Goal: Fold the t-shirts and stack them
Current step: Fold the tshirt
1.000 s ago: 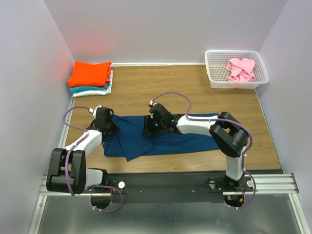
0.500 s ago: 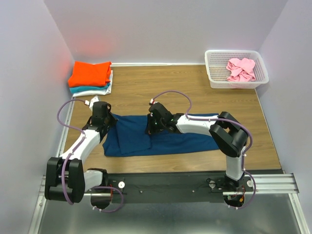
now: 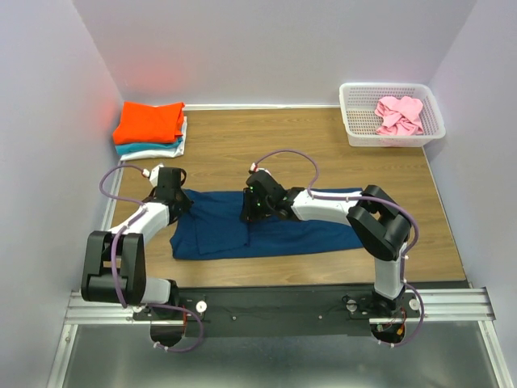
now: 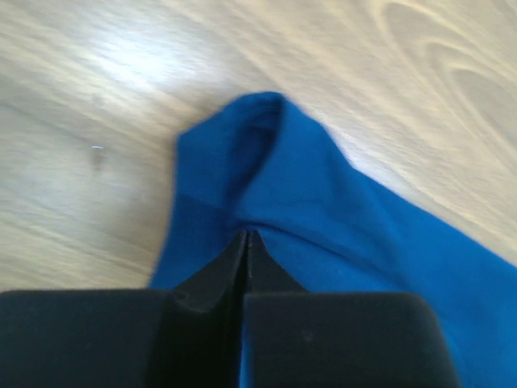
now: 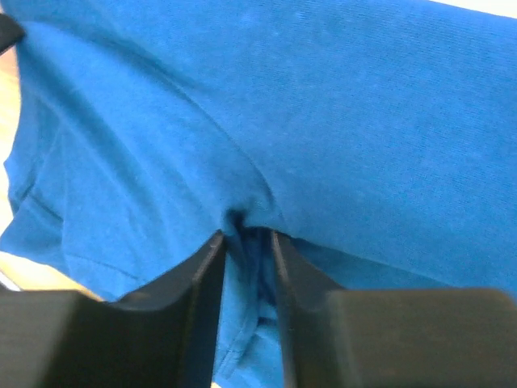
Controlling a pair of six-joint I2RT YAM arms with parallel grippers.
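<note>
A dark navy-blue t-shirt [image 3: 266, 233] lies in a long folded band across the near half of the table. My left gripper [image 3: 179, 200] is shut on its far-left corner [image 4: 266, 174]. My right gripper [image 3: 250, 212] is shut on a pinch of the same shirt's cloth [image 5: 246, 226] near the middle of its far edge. An orange t-shirt [image 3: 149, 121] tops a folded stack at the far left, over a teal one [image 3: 137, 149] and a white one [image 3: 166, 152]. A pink t-shirt [image 3: 399, 114] lies crumpled in the basket. No white print shows on the navy shirt.
A white plastic lattice basket [image 3: 354, 129] stands at the far right corner. Walls close in the table on the left, back and right. Bare wood [image 3: 234, 153] shows between the stack and the basket.
My left gripper has carried the shirt's left corner up and away from me, flattening the bunched left end. My right gripper has stayed almost still.
</note>
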